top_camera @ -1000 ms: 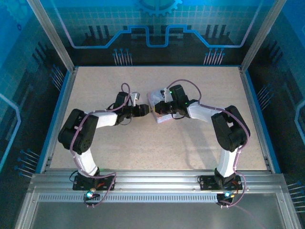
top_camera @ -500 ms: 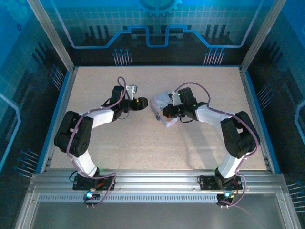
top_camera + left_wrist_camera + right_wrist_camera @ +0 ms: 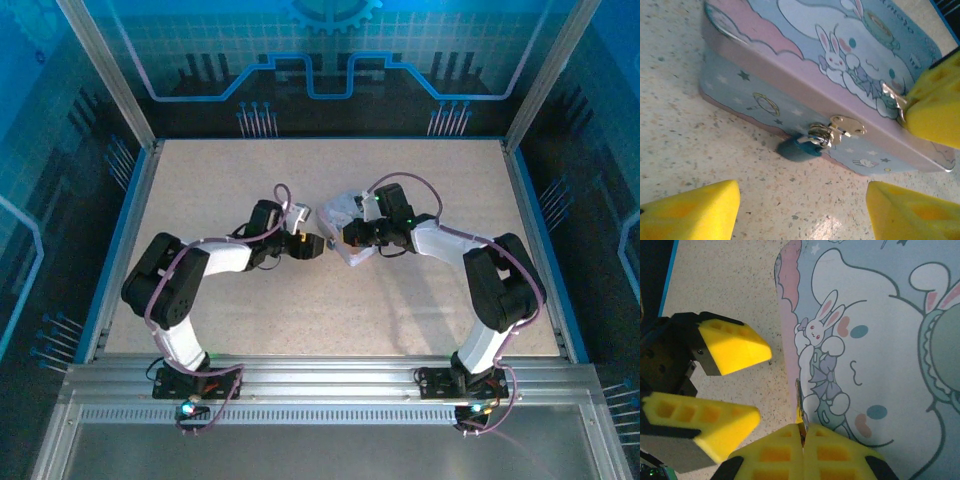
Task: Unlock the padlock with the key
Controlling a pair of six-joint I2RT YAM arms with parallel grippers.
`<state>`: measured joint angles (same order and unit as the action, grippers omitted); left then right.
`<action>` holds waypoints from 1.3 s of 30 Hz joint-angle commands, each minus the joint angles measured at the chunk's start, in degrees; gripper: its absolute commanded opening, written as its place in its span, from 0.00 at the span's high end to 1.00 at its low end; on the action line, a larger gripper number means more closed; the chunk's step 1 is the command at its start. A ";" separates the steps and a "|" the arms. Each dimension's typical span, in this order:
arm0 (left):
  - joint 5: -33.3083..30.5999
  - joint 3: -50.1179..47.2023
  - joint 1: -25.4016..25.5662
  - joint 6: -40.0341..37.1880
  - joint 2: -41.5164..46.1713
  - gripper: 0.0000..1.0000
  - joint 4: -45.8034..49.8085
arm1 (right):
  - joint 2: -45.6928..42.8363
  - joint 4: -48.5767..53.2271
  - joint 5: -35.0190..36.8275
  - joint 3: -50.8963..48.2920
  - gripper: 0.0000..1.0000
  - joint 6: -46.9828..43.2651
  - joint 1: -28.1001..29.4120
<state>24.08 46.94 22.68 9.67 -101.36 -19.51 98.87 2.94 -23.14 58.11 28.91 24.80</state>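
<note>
The small teal-dark padlock [image 3: 796, 148] hangs by its metal shackle from the hasp [image 3: 846, 125] on the front wall of the pastel bunny tin box [image 3: 790, 60], its body resting on the table. My left gripper [image 3: 802, 194] is open, a short way in front of the padlock, with bare table between its yellow pads [image 3: 695, 210]. My right gripper [image 3: 803, 429] is shut on the key [image 3: 799, 397], a thin metal sliver held over the lid's front edge. The key [image 3: 892, 95] sticks out of the right gripper's pad above and to the right of the padlock.
The tin box [image 3: 340, 211] lies mid-table between both grippers, left gripper [image 3: 318, 243] and right gripper [image 3: 348, 236] close together at its front. Speckled table stretches all around; blue rails and glass walls border it.
My left gripper has shifted a little down and right at the box's front, now facing the padlock. The right gripper with the key has hardly moved in the last half second.
</note>
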 commanded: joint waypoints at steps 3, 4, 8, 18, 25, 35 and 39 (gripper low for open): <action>2.08 1.76 0.68 -3.61 -2.84 0.34 -1.57 | 2.29 2.06 0.69 0.06 1.00 -0.24 -0.28; 2.46 2.09 0.78 -3.74 -3.44 0.38 -1.67 | 2.37 2.22 0.67 0.14 1.00 -0.39 -0.32; 3.04 2.55 1.31 -4.58 -4.61 0.43 -2.38 | 2.47 2.51 0.81 0.25 1.00 -0.96 -0.30; 3.48 4.10 1.74 -5.94 -6.69 0.40 -2.98 | 2.50 2.16 0.81 0.40 1.00 -0.77 -0.25; 4.80 5.86 2.35 -6.05 -9.05 0.42 -3.34 | 2.47 2.52 0.99 0.96 1.00 -0.81 -0.17; 4.72 7.95 2.72 -6.33 -11.34 0.45 -3.71 | 2.55 2.86 0.99 1.13 1.00 -0.96 -0.01; 4.89 8.77 2.72 -6.69 -12.14 0.45 -3.04 | 2.54 2.78 0.92 1.33 1.00 -0.96 -0.11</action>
<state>27.03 54.11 24.99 5.26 -112.57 -22.35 99.55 3.03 -23.14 58.94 28.86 24.80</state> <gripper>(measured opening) 0.548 0.041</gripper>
